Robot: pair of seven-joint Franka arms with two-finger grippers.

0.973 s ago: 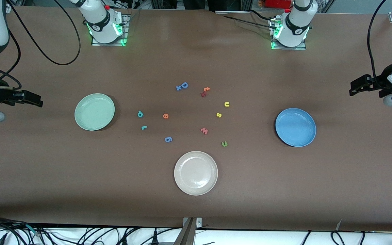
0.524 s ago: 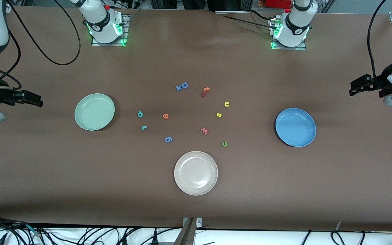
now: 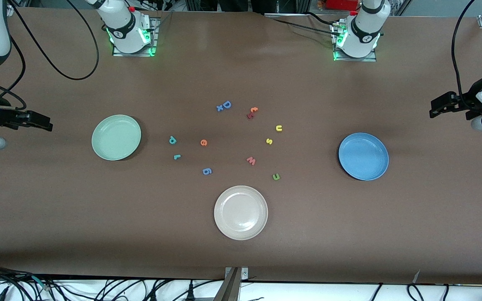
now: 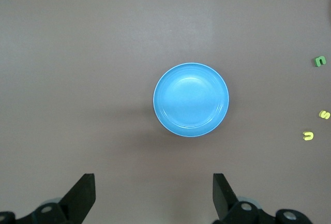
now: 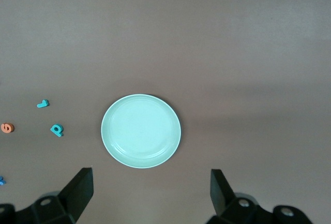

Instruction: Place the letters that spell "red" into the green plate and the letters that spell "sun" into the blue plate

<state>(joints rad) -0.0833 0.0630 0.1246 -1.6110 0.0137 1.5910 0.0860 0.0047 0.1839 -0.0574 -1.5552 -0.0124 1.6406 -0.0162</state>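
Observation:
The green plate (image 3: 116, 137) (image 5: 141, 131) lies empty toward the right arm's end. Beside it lie the teal "d" (image 3: 172, 140) (image 5: 57, 130), orange "e" (image 3: 203, 142) (image 5: 6, 128) and teal "r" (image 3: 177, 157) (image 5: 43, 103). The blue plate (image 3: 363, 156) (image 4: 191, 100) lies empty toward the left arm's end. Yellow "s" (image 3: 269, 141) (image 4: 324, 114), yellow "u" (image 3: 279, 128) (image 4: 309, 136) and green "n" (image 3: 276, 177) (image 4: 320, 61) lie mid-table. My right gripper (image 3: 48, 122) (image 5: 151, 190) hangs open over its table end, my left gripper (image 3: 432, 108) (image 4: 154, 193) open over the other.
A beige-white plate (image 3: 241, 212) sits nearest the front camera. Other letters lie among the task's own: a red "w" (image 3: 251, 160), a blue "g" (image 3: 207, 171), a blue "D" (image 3: 226, 104) and an orange "t" (image 3: 253, 109). Cables trail by the right arm's base.

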